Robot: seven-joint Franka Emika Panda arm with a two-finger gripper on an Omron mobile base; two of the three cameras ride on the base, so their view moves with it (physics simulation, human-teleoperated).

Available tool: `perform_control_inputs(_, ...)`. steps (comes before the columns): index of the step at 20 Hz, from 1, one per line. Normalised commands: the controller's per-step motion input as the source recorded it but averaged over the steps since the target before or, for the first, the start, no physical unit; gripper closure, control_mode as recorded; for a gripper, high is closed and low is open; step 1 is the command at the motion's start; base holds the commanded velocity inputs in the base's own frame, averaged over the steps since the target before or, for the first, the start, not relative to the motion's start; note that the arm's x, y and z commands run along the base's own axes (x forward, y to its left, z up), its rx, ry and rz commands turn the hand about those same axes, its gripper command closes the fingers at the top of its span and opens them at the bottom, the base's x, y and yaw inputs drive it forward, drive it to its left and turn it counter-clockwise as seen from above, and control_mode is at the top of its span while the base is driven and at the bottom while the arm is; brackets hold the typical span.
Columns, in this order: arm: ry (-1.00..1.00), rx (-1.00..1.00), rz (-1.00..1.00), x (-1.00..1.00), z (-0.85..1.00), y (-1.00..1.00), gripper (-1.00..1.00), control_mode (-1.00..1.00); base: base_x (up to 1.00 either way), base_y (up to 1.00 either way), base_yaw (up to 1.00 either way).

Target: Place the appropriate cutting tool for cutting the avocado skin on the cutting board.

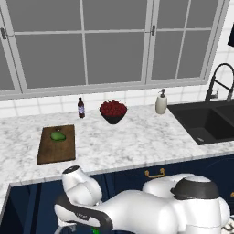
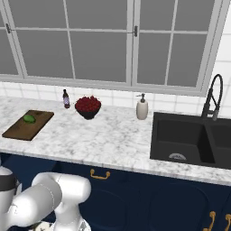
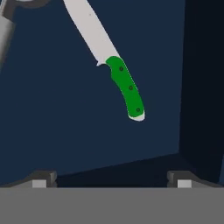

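In the hand view the gripper (image 3: 112, 179) has its two dark fingertips (image 3: 43, 178) set wide apart at the bottom of the picture, with nothing between them. The knife (image 3: 114, 70) lies ahead of the fingers on a dark navy surface, clear of both tips: its green handle (image 3: 127, 89), with three small dark rivets, is the nearer end and sits roughly midway across the gap, and the pale blade (image 3: 89, 30) runs on away from the fingers, slanting toward the left fingertip's side. A grey metal tool (image 3: 6, 24) shows far beyond the left fingertip, at the picture's edge; too little of it is visible to tell what it is. No writing can be read on the knife. In the left base view the arm is folded low in front of the navy cabinets, and a speck of green shows beneath the hand. Up on the marble counter (image 1: 137, 141) the board (image 1: 56, 151) lies flat with the avocado (image 1: 58, 135) on its far end. Beside the board stand a small dark bottle (image 1: 81, 108), whose label is too small to read, a bowl of red fruit (image 1: 113, 111) and a soap dispenser (image 1: 161, 102); the black sink (image 1: 205, 121) and its tap (image 1: 218, 82) lie past these.
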Motion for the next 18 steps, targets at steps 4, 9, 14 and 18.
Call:
perform_control_inputs(4, -0.18, 0.0, 0.14, 0.07, -0.23, -0.13, -1.0, -1.0, 0.0, 0.0, 0.0)
perform_control_inputs(9, -0.09, 0.0, 0.16, 0.31, -0.25, -0.08, -1.0, -1.0, 0.0, 0.0, 0.0)
perform_control_inputs(14, 0.0, 0.0, 0.15, 0.34, -0.42, -0.03, -1.0, -1.0, 0.0, 0.0, 0.0)
perform_control_inputs(18, 0.06, 0.0, 0.14, 0.48, -0.46, 0.0, -1.0, -1.0, 0.0, 0.0, 0.0)
